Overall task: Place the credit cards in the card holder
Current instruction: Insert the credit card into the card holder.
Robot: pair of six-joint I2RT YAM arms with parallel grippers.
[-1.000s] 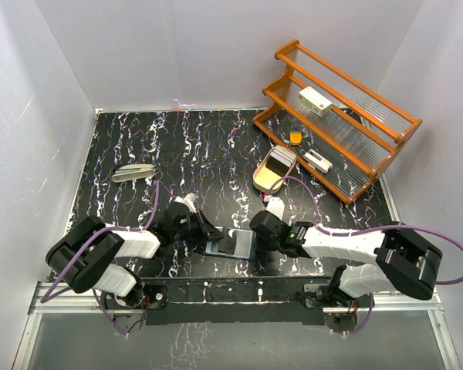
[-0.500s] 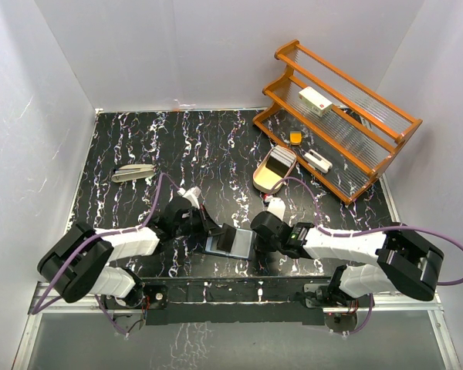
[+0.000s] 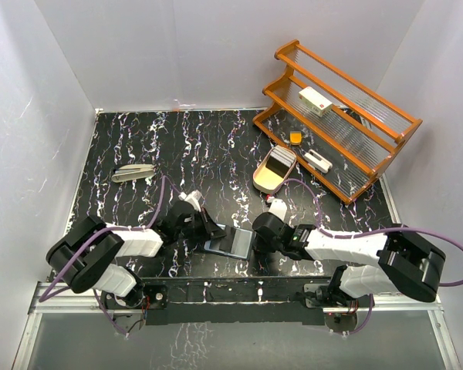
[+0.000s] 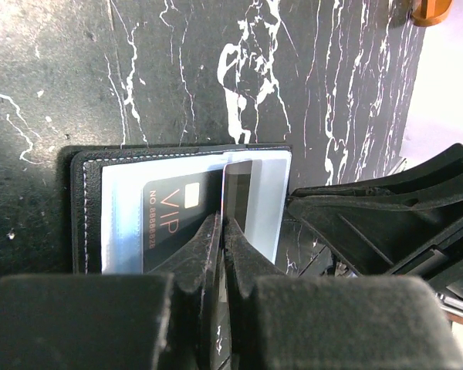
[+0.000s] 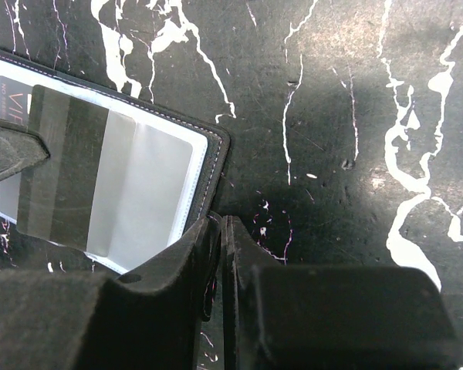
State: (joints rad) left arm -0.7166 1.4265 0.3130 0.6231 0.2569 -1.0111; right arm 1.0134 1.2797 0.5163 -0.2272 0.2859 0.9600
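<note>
Low in the middle of the overhead view, the card holder [image 3: 230, 242] lies open on the worktop [image 3: 177, 146] between my two arms. One dark VIP card [image 4: 174, 212] already sits under a clear pocket of it, so the job is partly done. My left tool [image 4: 222, 223] is clamped on a second card [image 4: 238, 193], held on edge with its far end over the inner face; it seems to be at a pocket mouth, though the angle is too poor to be sure, and it is not yet seated. My right tool [image 5: 222, 227] is nearly closed and appears to pinch the holder's rim at its corner, steadying it. Whether more cards wait elsewhere I cannot tell. Against a second ago, my left wrist has crept a little toward the holder, while the holder and my right tool have barely shifted.
</note>
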